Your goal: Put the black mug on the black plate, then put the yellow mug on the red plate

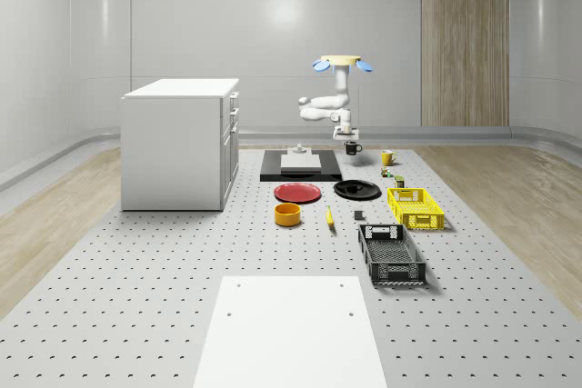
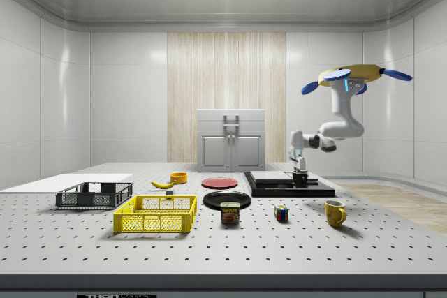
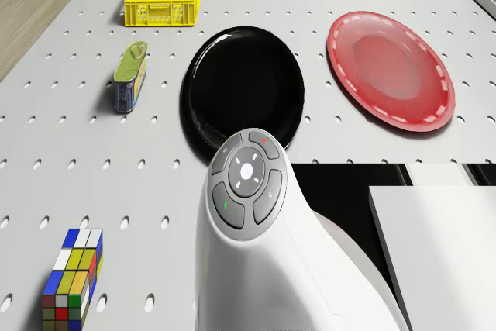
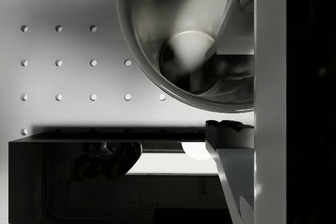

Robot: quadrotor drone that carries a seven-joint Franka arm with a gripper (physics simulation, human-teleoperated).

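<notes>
The black mug [image 1: 353, 147] [image 2: 301, 179] hangs from my gripper [image 1: 349, 143] [image 2: 300, 172], just off the table beside the black platform. In the wrist view the gripper [image 4: 231, 106] is shut on the mug [image 4: 184, 51] wall, one finger [image 4: 233, 27] inside and the other outside the rim. The drone [image 1: 341, 64] [image 2: 356, 75] hovers above the table's far end. The black plate [image 1: 357, 190] [image 3: 242, 91] and red plate [image 1: 298, 193] [image 3: 390, 70] lie side by side nearer the middle. The yellow mug [image 1: 387, 157] [image 2: 335, 212] stands upright to the whole-scene view's right of the gripper.
A black platform [image 1: 300, 173] [image 4: 79, 192] with a white block [image 1: 300, 161] lies next to the mug. A can [image 3: 130, 75], Rubik's cube [image 3: 71, 277], yellow basket [image 1: 416, 207], black basket [image 1: 391, 254], yellow bowl [image 1: 288, 214] and banana [image 1: 329, 216] are on the table. A white cabinet [image 1: 182, 143] stands at the whole-scene view's left.
</notes>
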